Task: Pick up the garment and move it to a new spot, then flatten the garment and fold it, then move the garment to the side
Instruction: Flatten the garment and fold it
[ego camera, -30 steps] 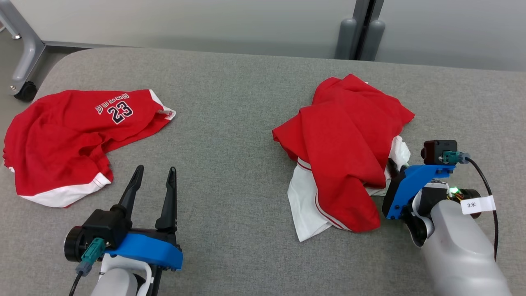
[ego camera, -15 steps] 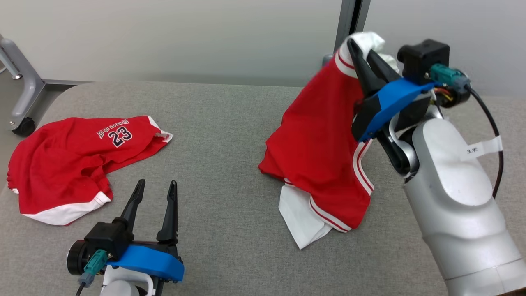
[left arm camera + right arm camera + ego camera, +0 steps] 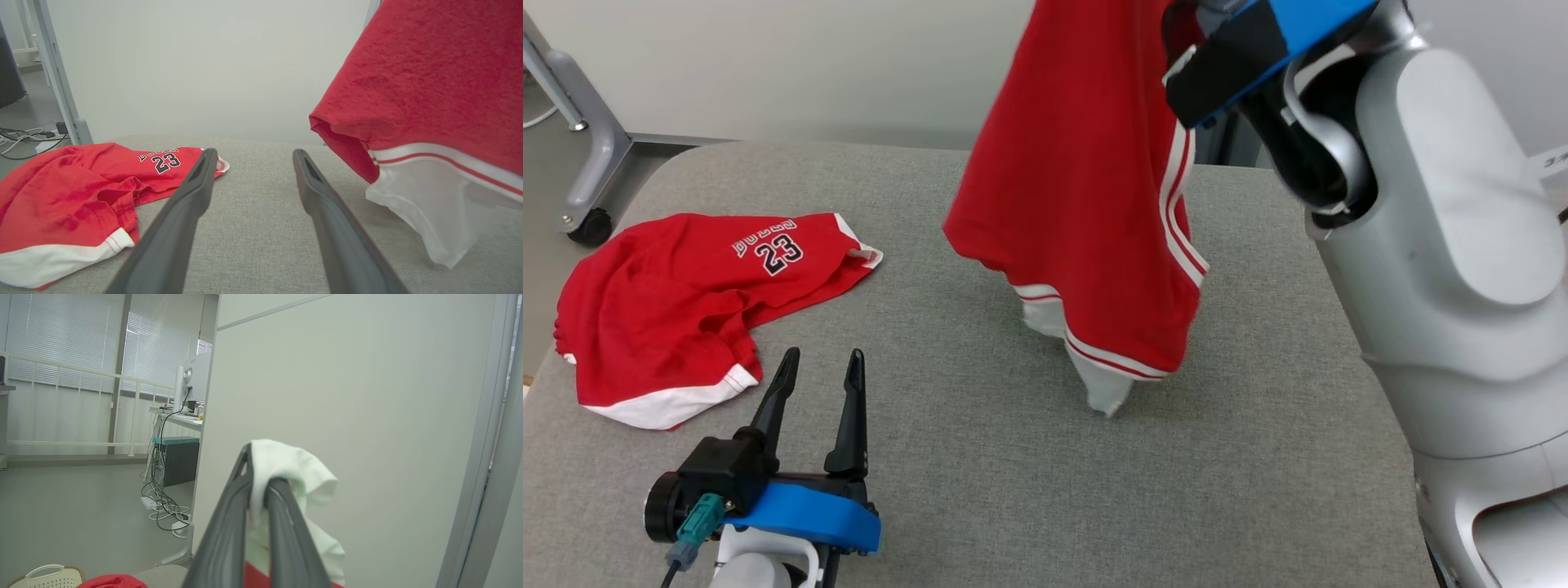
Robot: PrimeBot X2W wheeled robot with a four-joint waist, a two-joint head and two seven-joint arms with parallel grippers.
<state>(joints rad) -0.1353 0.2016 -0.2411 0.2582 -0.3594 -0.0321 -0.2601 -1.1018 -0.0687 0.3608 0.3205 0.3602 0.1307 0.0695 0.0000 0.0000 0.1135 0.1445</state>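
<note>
Since a second ago, the right gripper [image 3: 257,473] is lifting the garment [image 3: 1078,204] off the bench [image 3: 1258,490]. The garment is now hanging above mid-bench, its white corner near the surface. The right fingers are pinching a white edge. The left gripper [image 3: 823,355] is idling, fingers spread and empty. Pick-up is proceeding; placing, flattening, folding and moving aside are outstanding. Count: two red garments, one being the numbered jersey [image 3: 670,302] lying left; two grippers.

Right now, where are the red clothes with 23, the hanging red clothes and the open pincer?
23 garment [image 3: 662,318]: head view, its red middle.
hanging garment [image 3: 1078,188]: head view, its red front.
left pincer [image 3: 823,356]: head view, midway between its fingertips.
</note>
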